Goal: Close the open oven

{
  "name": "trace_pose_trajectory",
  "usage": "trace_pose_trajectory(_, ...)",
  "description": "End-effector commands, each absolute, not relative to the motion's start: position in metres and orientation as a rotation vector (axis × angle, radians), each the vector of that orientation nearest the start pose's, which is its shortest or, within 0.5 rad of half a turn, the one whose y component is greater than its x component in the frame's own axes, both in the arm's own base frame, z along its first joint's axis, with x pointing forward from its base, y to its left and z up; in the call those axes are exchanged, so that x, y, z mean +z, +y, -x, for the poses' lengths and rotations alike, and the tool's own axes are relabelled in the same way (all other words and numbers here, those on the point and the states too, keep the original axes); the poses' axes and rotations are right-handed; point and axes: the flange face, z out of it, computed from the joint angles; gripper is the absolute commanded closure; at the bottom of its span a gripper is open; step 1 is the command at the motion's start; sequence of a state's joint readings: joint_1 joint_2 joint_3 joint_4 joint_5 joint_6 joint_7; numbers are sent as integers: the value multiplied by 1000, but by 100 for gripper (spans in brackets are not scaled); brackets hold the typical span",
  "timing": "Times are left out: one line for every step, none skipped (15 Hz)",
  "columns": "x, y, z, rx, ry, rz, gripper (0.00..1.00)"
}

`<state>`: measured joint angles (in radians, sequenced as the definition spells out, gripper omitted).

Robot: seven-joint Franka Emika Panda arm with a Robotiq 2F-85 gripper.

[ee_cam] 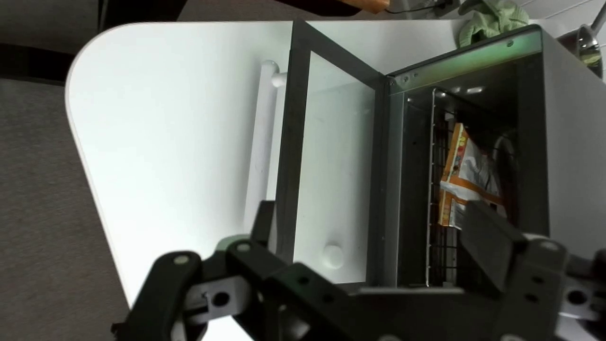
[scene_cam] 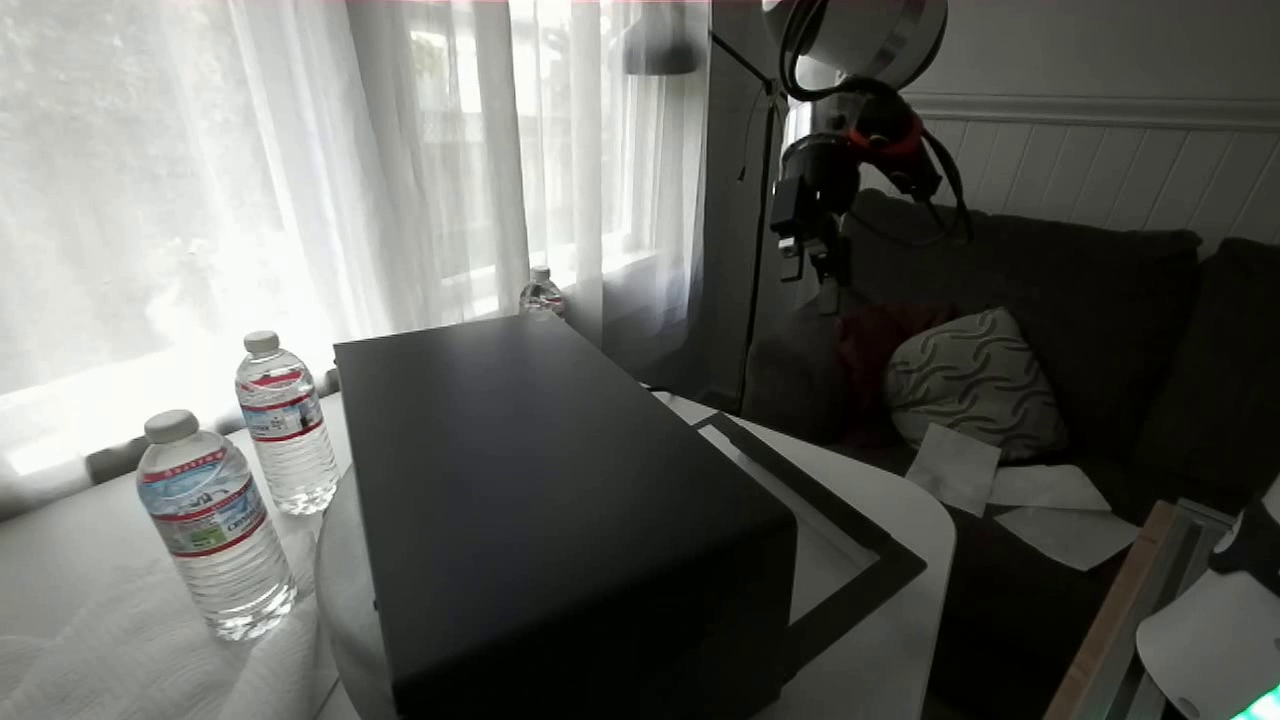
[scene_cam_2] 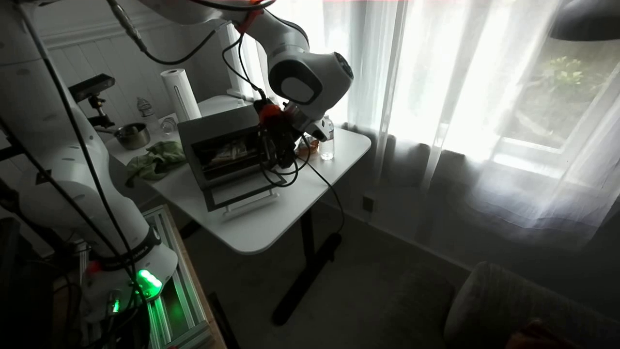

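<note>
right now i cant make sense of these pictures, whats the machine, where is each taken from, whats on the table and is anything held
The machine is a robot arm, ending in a gripper that works like pincers. Two pictures are taken from outside the robot; the third is from its wrist, so the gripper looms large at the bottom. On the white table stands a black oven, its glass door open and folded down in front, with an orange-and-white packet inside. Around it are a water bottle, a metal pot and a green cloth. Nothing appears to be held: the gripper is open.
</note>
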<state>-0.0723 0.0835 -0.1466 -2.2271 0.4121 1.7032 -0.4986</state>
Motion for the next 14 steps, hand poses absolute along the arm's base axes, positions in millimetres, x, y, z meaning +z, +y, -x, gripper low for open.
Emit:
trace_pose_trajectory(311, -64, -462, 566, -117, 2528, 0)
trace_pose_trajectory(305, -63, -464, 572, -105, 2510, 0)
trace_pose_trajectory(296, -61, -466, 568, -96, 2511, 0)
trace_pose_trajectory(288, -59, -466, 576, -73, 2497, 0)
trace_pose_trajectory(278, -57, -466, 584, -58, 2473, 0)
trace_pose_trajectory(270, -56, -467, 584, -40, 2462, 0)
trace_pose_trajectory(261, -56, -468, 582, -31, 2452, 0)
trace_pose_trajectory(252, -55, -469, 580, -19, 2440, 0)
trace_pose_trajectory(242, -56, -471, 577, -9, 2422, 0)
trace_pose_trajectory(233, -56, -472, 576, 3, 2409, 0)
trace_pose_trajectory(224, -56, -472, 580, 10, 2387, 0)
trace_pose_trajectory(215, -57, -473, 575, 18, 2386, 0)
trace_pose_trajectory(207, -58, -474, 568, 29, 2366, 0)
trace_pose_trajectory(200, -59, -475, 551, 46, 2355, 0)
